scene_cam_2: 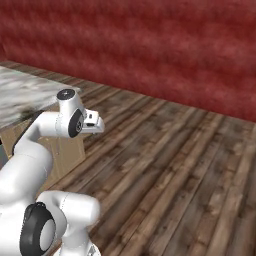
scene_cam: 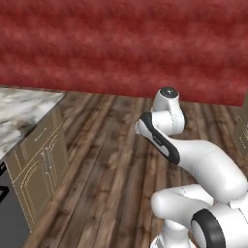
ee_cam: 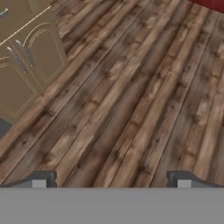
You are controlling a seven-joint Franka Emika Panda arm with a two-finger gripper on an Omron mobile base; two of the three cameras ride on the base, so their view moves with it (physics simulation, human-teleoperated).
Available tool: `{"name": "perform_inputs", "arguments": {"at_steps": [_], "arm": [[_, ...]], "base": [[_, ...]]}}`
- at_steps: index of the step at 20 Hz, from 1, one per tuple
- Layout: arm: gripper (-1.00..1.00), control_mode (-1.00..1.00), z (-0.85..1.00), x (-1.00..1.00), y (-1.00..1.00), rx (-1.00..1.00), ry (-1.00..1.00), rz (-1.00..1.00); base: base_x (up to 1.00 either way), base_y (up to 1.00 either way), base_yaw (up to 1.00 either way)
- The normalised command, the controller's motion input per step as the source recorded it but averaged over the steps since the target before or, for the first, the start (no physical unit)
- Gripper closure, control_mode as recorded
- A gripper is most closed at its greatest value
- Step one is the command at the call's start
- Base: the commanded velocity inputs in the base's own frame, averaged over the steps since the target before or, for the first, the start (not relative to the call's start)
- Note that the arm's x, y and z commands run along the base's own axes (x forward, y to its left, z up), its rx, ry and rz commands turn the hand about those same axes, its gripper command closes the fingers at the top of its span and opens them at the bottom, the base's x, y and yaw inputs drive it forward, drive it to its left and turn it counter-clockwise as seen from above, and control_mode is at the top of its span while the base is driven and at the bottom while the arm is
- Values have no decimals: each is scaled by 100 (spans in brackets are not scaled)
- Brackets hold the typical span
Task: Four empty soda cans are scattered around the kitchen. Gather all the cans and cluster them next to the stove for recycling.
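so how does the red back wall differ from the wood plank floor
The mottled red back wall stands upright and shows no seams; the brown wood plank floor lies flat and is striped by long board joints. The wall is red, the floor brown and grey. Both are bare here.

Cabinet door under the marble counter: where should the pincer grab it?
Probably the slim bar handle on the cabinet door. The panel is flat, so the bar looks like the only part the open pincer could span. Come at the door's front, from over the wood floor, jaws across the bar.
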Motion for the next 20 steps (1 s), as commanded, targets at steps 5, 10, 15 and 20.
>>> {"name": "perform_inputs", "arguments": {"at_steps": [5,10,15,20], "arm": [[-100,100,0,0,0,0,0,0],[-100,100,0,0,0,0,0,0],[-100,100,0,0,0,0,0,0],[-100,100,0,0,0,0,0,0]], "base": [[68,-11,9],[68,-10,9],[67,-11,10],[67,-11,9]]}}
